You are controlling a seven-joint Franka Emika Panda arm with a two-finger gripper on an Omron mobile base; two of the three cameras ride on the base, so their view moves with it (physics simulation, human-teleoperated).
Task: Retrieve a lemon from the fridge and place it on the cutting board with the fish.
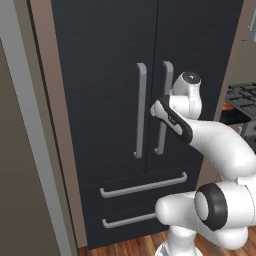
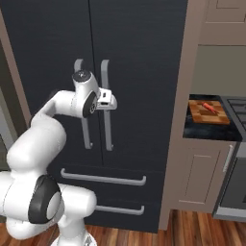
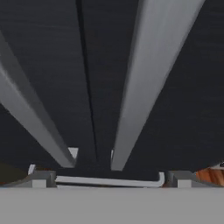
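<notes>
Both fridge [image 2: 134, 72] doors shut, lemon hidden; jaws spread wide, empty, tips barely visible.

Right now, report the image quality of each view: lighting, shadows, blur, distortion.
Left base view: flat, even rendered light, no glare on the black fridge; soft, low resolution. Right base view: equally even; the cutting board with the fish is small but readable. Hand view: close in, the door handles splay out like a fan from perspective, edges blurred, faint wood-like streaks on the doors.
</notes>
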